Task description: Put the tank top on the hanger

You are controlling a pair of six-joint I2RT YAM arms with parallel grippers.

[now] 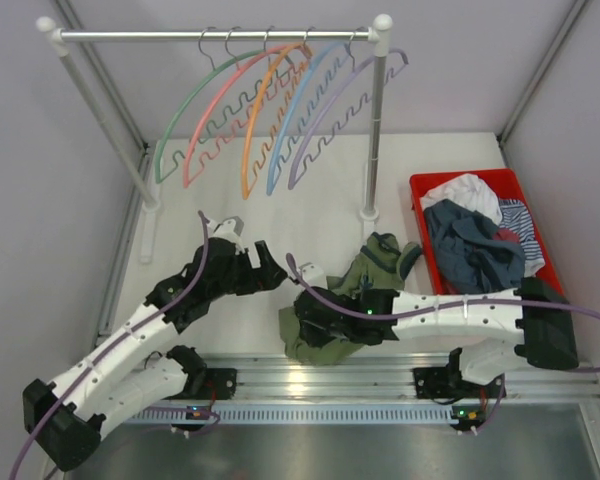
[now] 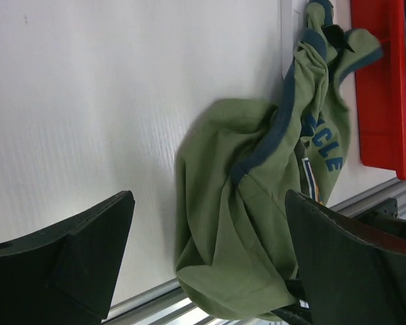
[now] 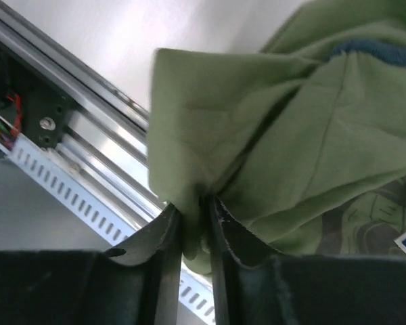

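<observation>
The olive-green tank top [image 1: 365, 275] with navy trim lies bunched on the white table near its front edge, partly under my right arm. It also shows in the left wrist view [image 2: 257, 223] and the right wrist view [image 3: 277, 135]. My right gripper [image 3: 195, 210] is shut on a fold of its fabric, over the metal rail; from above it [image 1: 305, 325] sits at the garment's left end. My left gripper [image 1: 270, 270] is open and empty, just left of the tank top; its fingers [image 2: 74, 250] frame the cloth. The green hanger [image 1: 195, 105] hangs leftmost on the rail.
A clothes rack [image 1: 215, 35] at the back holds pink [image 1: 230, 95], orange [image 1: 260, 110], blue [image 1: 295, 110] and purple [image 1: 340, 105] hangers. Its right post [image 1: 377, 130] stands just behind the tank top. A red bin [image 1: 425, 185] at right holds white, dark blue and striped clothes.
</observation>
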